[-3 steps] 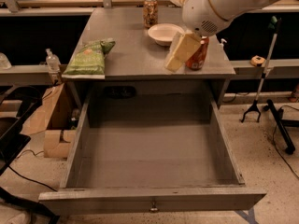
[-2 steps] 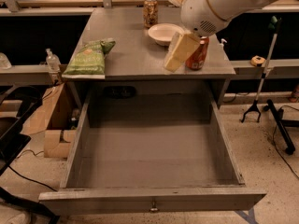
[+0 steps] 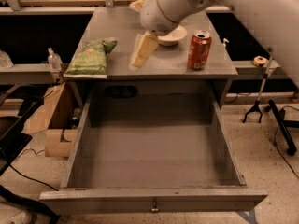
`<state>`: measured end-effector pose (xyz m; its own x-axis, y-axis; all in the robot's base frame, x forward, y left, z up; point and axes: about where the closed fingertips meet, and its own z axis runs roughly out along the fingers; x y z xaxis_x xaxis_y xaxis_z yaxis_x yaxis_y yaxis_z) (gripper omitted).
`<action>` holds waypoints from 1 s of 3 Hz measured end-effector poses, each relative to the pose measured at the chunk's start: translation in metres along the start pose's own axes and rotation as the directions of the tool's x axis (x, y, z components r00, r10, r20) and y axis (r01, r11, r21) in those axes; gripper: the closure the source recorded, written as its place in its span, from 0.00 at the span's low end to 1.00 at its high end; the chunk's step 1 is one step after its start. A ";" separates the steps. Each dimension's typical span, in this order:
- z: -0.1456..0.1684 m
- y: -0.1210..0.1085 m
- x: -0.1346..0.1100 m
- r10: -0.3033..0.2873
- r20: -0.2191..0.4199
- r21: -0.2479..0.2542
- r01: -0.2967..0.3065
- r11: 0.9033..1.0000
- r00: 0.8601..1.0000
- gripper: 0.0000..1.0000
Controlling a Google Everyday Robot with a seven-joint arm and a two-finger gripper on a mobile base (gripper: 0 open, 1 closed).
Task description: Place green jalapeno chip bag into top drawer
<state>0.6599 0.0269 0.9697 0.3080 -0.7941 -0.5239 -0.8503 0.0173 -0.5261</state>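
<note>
The green jalapeno chip bag [image 3: 90,58] lies flat at the left front edge of the grey table top [image 3: 159,64]. The top drawer [image 3: 154,143] is pulled fully out below it, with nothing inside, its knob [image 3: 153,208] at the front. My gripper [image 3: 142,50], cream-coloured, hangs from the white arm [image 3: 196,3] above the table's middle. It is to the right of the bag and apart from it, holding nothing.
A red soda can [image 3: 199,50] stands at the right front of the table. A white bowl [image 3: 170,35] sits behind the gripper. A cardboard box [image 3: 58,120] and a plastic bottle [image 3: 54,59] are at the left, a stand with cables at the right.
The arm and gripper have swung left, from in front of the red can to the table's middle, nearer the bag. The can now shows fully.
</note>
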 end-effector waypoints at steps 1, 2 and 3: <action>0.061 -0.020 -0.015 -0.050 0.030 -0.061 0.051 0.997 0.998 0.00; 0.104 -0.033 -0.027 -0.100 0.018 -0.094 0.101 0.990 0.995 0.00; 0.137 -0.045 -0.028 -0.125 -0.015 -0.118 0.122 0.985 0.992 0.00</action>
<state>0.7480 0.1317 0.9170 0.4054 -0.7991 -0.4440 -0.8505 -0.1515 -0.5037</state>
